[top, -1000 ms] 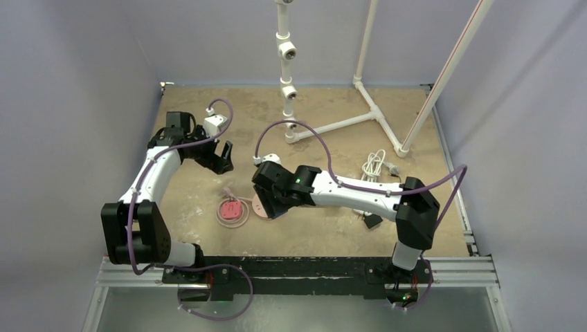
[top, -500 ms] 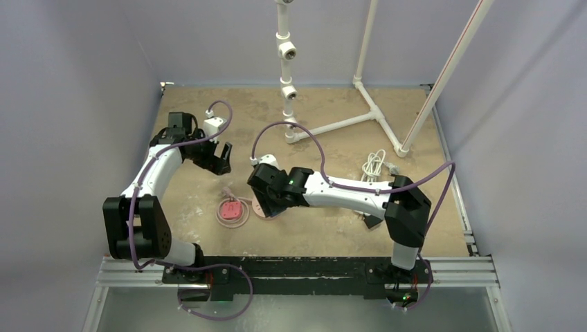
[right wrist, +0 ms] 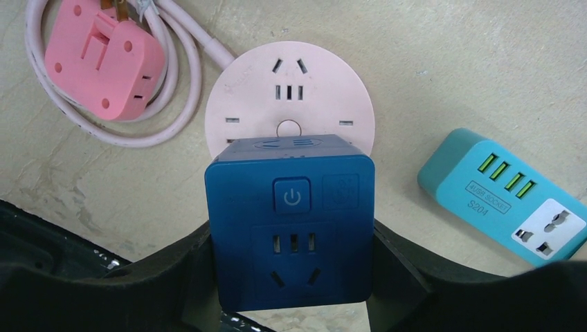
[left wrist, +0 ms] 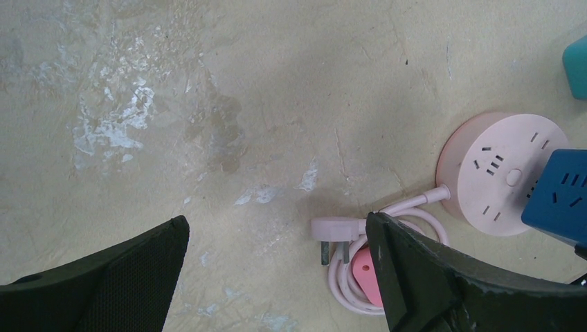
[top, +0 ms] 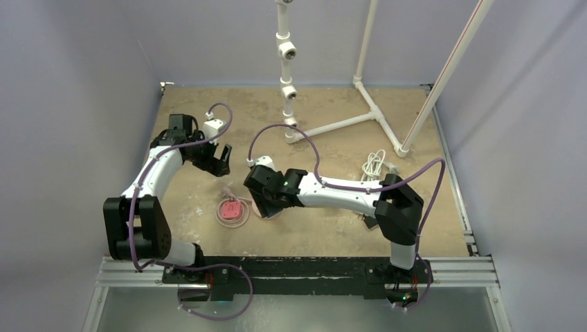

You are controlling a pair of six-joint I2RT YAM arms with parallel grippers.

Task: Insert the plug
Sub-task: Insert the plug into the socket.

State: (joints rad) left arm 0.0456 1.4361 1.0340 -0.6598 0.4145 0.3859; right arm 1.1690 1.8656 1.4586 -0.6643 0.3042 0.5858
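Over the round pink socket (right wrist: 291, 76), the right hand (right wrist: 294, 266) is clamped on the blue cube plug (right wrist: 291, 207).

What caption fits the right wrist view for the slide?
Right gripper holds a dark blue cube socket over the round pink power strip, teal adapter alongside.

A worn tan tabletop (top: 332, 235), mottled with pale scuffs. Left of centre lies a round pale-pink socket hub (right wrist: 291, 83). Its pink cord (right wrist: 195, 72), ending in a pink plug (left wrist: 331, 228), loops around a coral-pink block adapter (right wrist: 104, 59). A teal rectangular USB adapter (right wrist: 505, 200) lies just beside the hub. A bundled white cable (top: 374, 166) lies to the right, and a white plastic pipe frame (top: 346, 123) stands at the far side.
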